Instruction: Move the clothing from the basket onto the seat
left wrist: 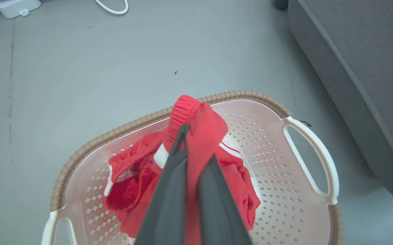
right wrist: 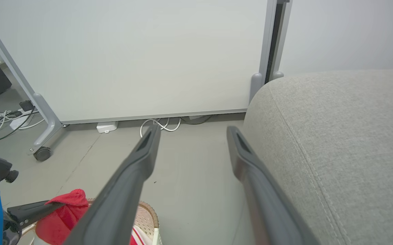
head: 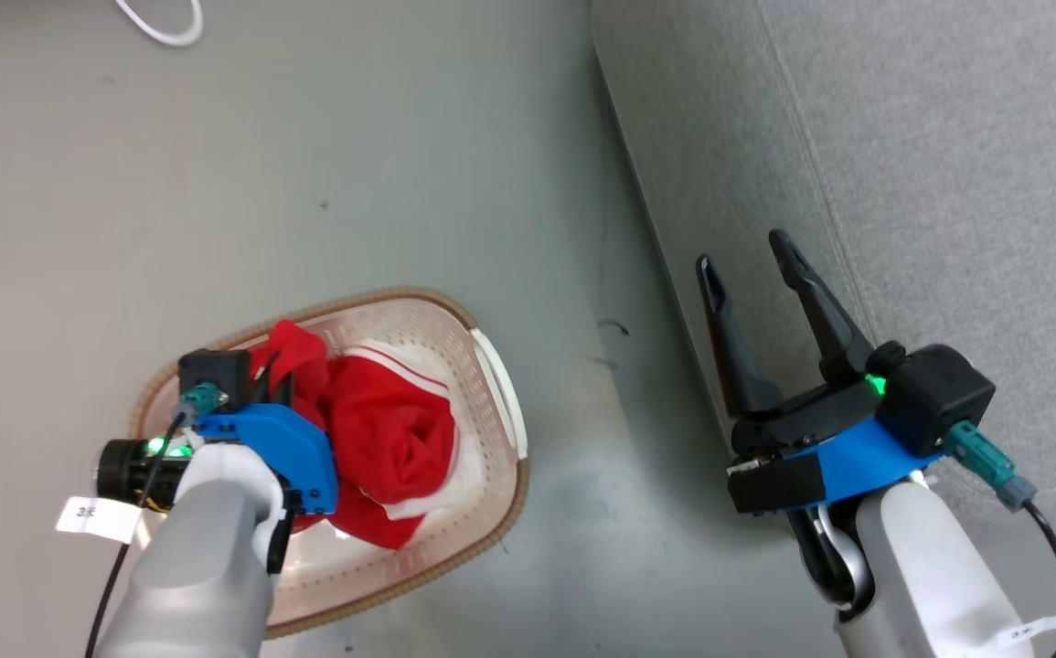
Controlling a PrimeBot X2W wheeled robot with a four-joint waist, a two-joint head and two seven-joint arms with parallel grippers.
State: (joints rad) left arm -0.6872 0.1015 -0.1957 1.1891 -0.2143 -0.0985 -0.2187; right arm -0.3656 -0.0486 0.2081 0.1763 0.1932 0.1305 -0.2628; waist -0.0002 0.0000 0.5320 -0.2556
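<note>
Red fabric clothing with white stripes and white trim [left wrist: 203, 126] is caught in the left claw [left wrist: 197, 143]. The claw's two long dark fingers are pressed together on a fold of it, just below a ribbed red waistband. That pinched fold stands up above the rest of the bundle, and the cloth drapes down either side of the fingers. The remainder lies heaped in the cream-white perforated plastic basket with the brown woven-look rim [head: 491, 512], over the middle of its floor, directly under the claw. All the clothing I can see is in or over the basket.

The basket stands on the smooth grey floor [head: 308, 137], and one white loop handle [head: 509, 397] faces the couch.

Further right and well apart from the basket, the right claw [head: 744, 254] has its fingers spread wide with nothing between them. It is poised at the left edge of the large light grey fabric-upholstered seat [head: 948, 183], beside a stitched seam.

Beyond all this, a white cable [head: 162, 27] loops on the floor near a small white box [left wrist: 16, 6]. A tall white panel on a grey castered frame [right wrist: 131, 51] closes off the back of the room.
</note>
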